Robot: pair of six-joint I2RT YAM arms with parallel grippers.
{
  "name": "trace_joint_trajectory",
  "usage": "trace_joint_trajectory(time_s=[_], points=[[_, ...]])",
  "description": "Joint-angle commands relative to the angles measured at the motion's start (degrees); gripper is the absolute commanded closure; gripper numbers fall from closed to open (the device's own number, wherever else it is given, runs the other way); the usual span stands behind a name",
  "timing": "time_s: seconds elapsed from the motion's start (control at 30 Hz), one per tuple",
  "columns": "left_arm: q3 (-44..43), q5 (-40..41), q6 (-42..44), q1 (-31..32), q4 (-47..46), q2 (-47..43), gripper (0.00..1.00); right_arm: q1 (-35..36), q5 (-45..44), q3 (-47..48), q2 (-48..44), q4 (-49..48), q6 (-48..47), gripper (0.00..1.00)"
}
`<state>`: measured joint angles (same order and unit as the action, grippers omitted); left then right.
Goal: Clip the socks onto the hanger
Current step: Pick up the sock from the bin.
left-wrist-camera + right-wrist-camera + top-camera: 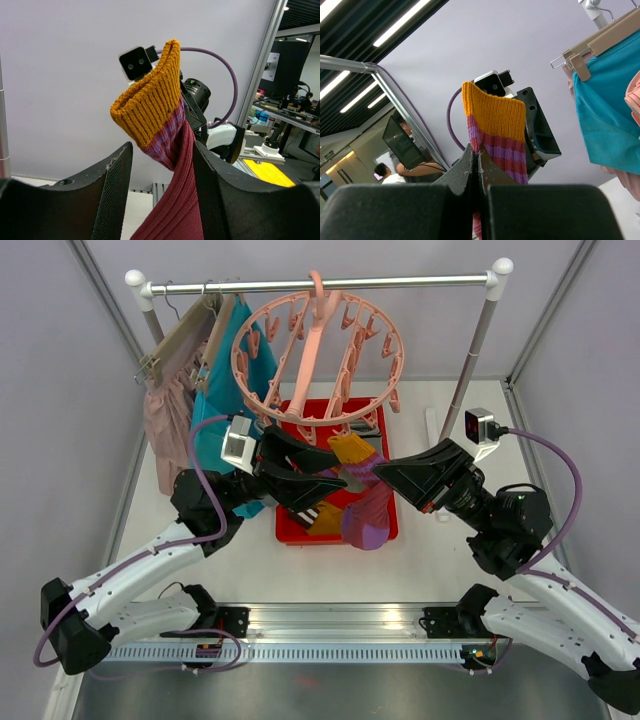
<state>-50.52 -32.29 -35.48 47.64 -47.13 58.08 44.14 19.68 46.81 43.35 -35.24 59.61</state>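
A sock with a mustard cuff [352, 447] and a maroon-and-purple striped body [368, 515] is held up over the red tray [388, 532]. My right gripper [385, 476] is shut on the sock's edge just below the cuff, as the right wrist view [479, 156] shows, with the cuff [495, 117] standing above the jaws. My left gripper [335, 472] is open. In the left wrist view [162, 170] the sock [170, 200] runs up between its fingers and lies against the right one. The salmon-pink ring hanger [318, 355] with dangling clips hangs just behind and above.
The hanger hangs from a metal rail [320, 284] on two posts. A teal garment [225, 370] and a pale pink garment [165, 415] hang at the rail's left end. A black-and-white striped sock [308, 517] and a mustard sock [328, 522] lie in the tray.
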Motion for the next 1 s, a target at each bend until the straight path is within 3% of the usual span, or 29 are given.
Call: trace_joint_trajectory(time_s=[0.0,0.73,0.9,0.97], points=[[-0.28,-0.93,-2.13,0.09,-4.81,0.62,0.43,0.33,0.88,0.3,0.15,-4.66,1.47,1.0],[-0.37,1.97,-1.87,0.18,-7.71,1.94,0.45,0.33,1.15,-1.37,2.17,-7.12,2.61,1.0],[-0.37,1.8,-1.87,0.18,-7.71,2.21,0.56,0.33,0.88,-1.54,2.88,-7.73,2.61,1.0],[-0.37,1.88,-1.78,0.18,-7.53,2.21,0.68,0.42,0.88,-1.54,2.96,-7.65,2.26,1.0]])
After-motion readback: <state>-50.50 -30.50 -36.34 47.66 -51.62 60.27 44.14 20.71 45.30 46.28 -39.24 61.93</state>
